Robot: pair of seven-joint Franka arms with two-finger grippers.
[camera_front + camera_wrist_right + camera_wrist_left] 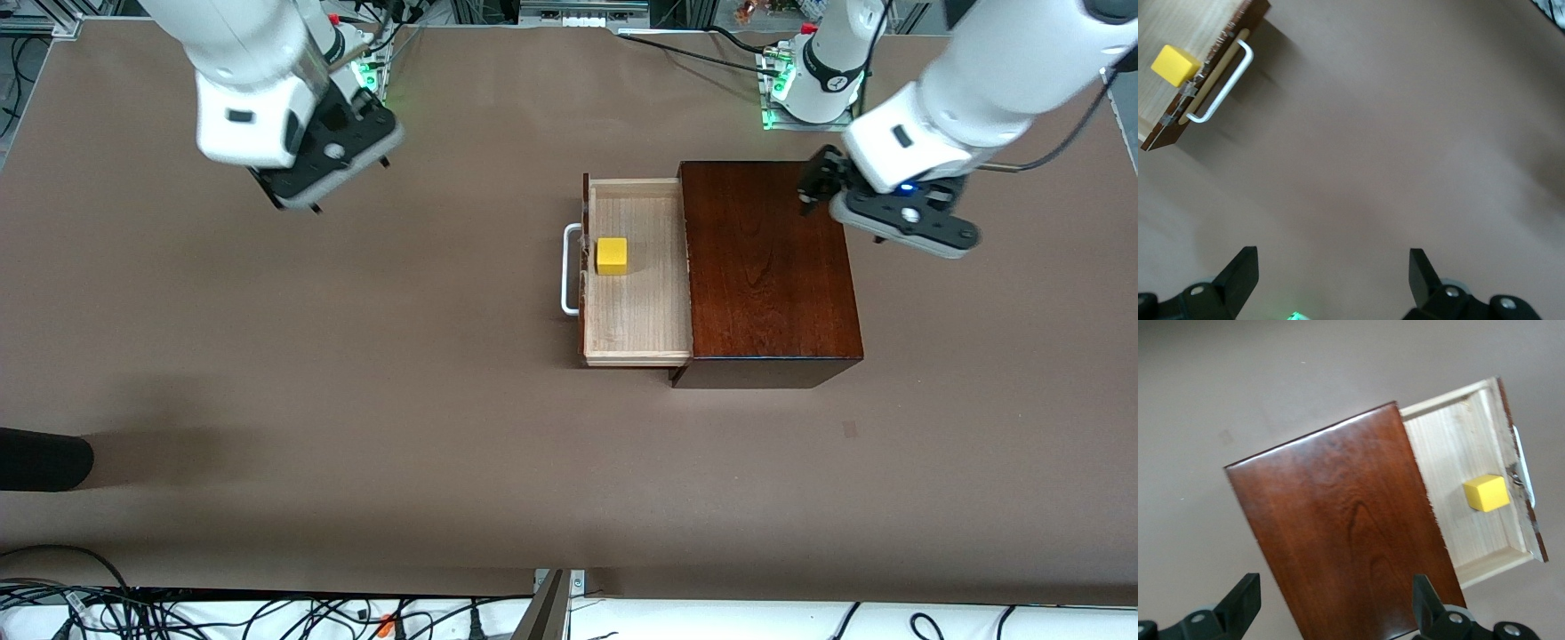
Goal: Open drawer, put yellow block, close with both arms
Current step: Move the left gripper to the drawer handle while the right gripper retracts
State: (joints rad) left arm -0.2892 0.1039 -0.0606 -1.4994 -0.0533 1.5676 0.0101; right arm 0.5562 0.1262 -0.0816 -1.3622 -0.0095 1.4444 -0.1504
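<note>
The reddish-brown wooden box (765, 267) stands mid-table with its pale drawer (640, 311) pulled out toward the right arm's end. The yellow block (612, 256) lies in the drawer, close to the dark front and white handle (567, 269). My left gripper (816, 188) is open and empty, up over the box's edge nearest the left arm's base; its wrist view shows the box (1338, 520), the drawer (1451, 460) and the block (1487, 493). My right gripper (349, 187) is open and empty, up over bare table near its base; its wrist view shows the handle (1221, 93) and the block (1175, 65).
A dark rounded object (40, 458) reaches onto the table at the right arm's end, nearer the front camera. Cables (178, 613) lie along the table's near edge. A small dark mark (851, 429) is on the cloth nearer the camera than the box.
</note>
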